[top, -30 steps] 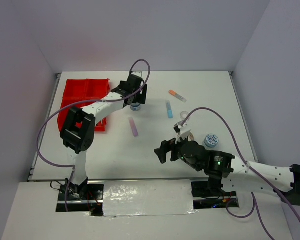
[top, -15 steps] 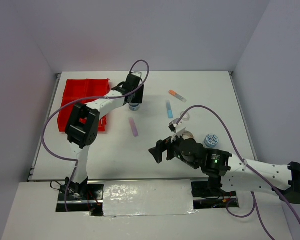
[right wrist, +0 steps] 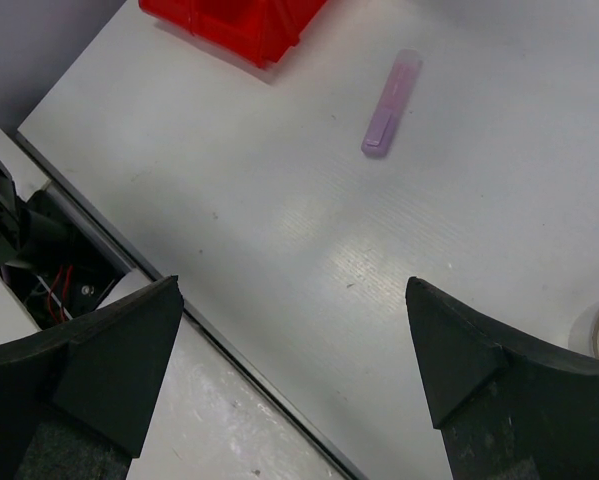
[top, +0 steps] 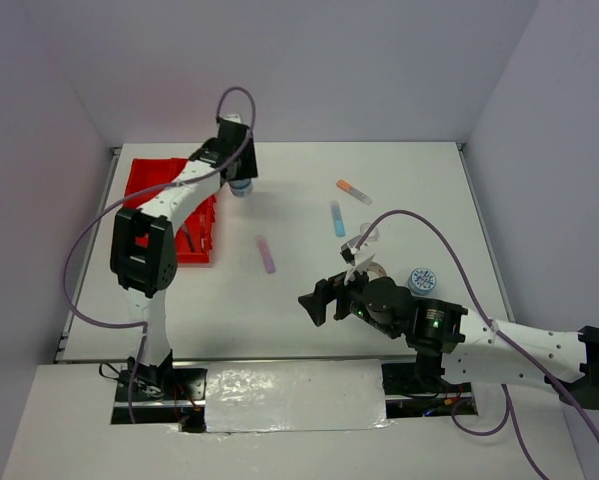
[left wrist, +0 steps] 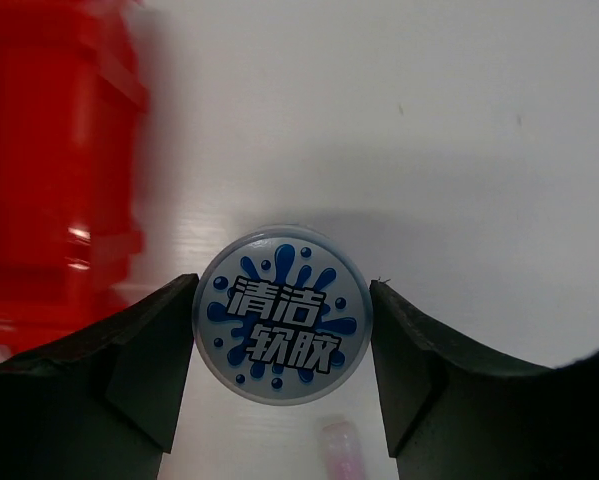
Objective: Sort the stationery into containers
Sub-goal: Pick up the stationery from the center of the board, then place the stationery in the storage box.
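My left gripper (left wrist: 282, 330) is shut on a round blue-lidded tub (left wrist: 282, 313), one black finger pressed to each side of it. In the top view the gripper (top: 237, 182) holds the tub (top: 241, 188) above the table, beside the back right corner of the red tray (top: 149, 180). The tray (left wrist: 49, 170) shows blurred at the left of the left wrist view. A purple marker (top: 267, 254) lies mid-table. My right gripper (top: 319, 300) hovers open over the near part of the table, nothing between its fingers (right wrist: 109, 350).
A light-blue marker (top: 337, 218) and an orange-capped marker (top: 354, 191) lie at the back right. A second blue-lidded tub (top: 421, 281) and a tape roll (top: 369, 233) sit by the right arm. The table's near edge runs under the right gripper.
The left gripper narrowed onto the tub and carried it left and back to the tray's corner. The right gripper shifted slightly left.
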